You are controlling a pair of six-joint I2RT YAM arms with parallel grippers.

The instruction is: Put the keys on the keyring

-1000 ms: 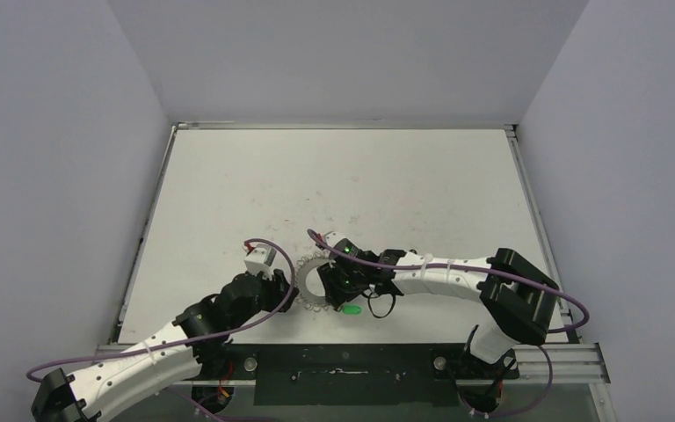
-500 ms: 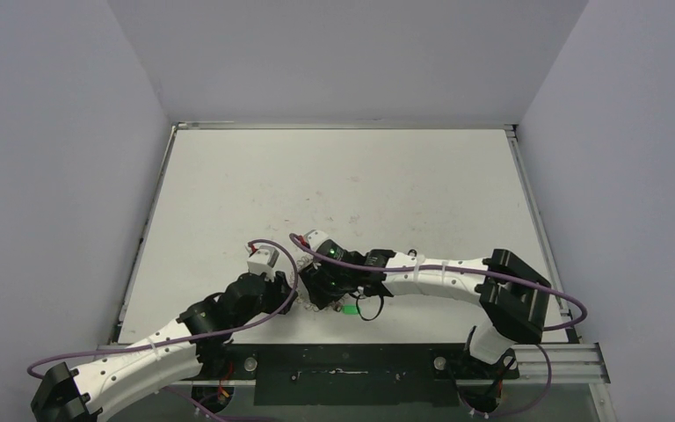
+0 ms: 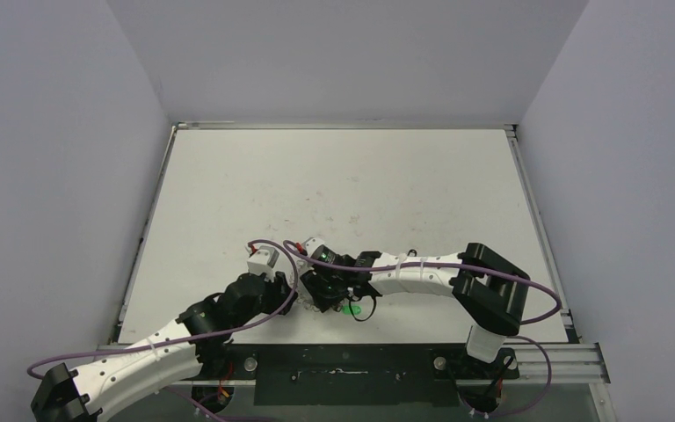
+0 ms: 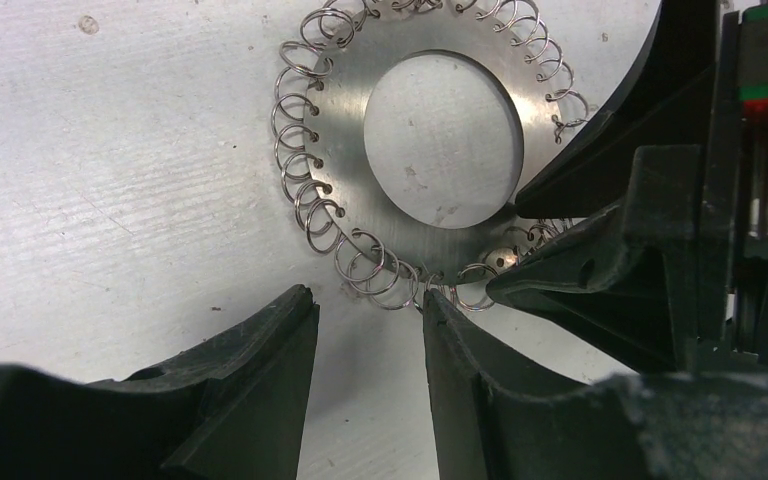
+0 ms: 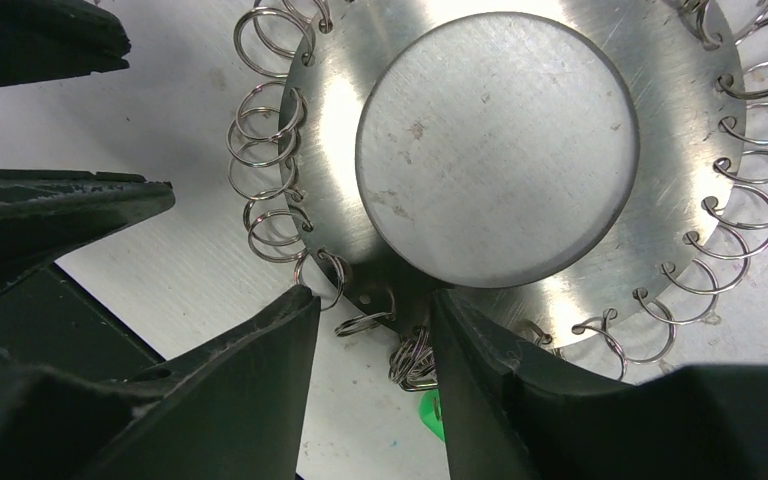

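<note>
While my left fingers and right fingers stand parted, I'd centre the keys by the keyring before pinching.

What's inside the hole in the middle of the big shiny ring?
Only bare white table shows through the hole in the keyring; nothing lies in it. The right gripper hides part of the ring's rim beside it.

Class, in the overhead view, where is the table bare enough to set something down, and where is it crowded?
Bare: the far half of the table, between the back wall and the arms, and strips beside each side rail. Crowded: the near middle, where the left hand and right hand flank the keyring, keys beside it.
</note>
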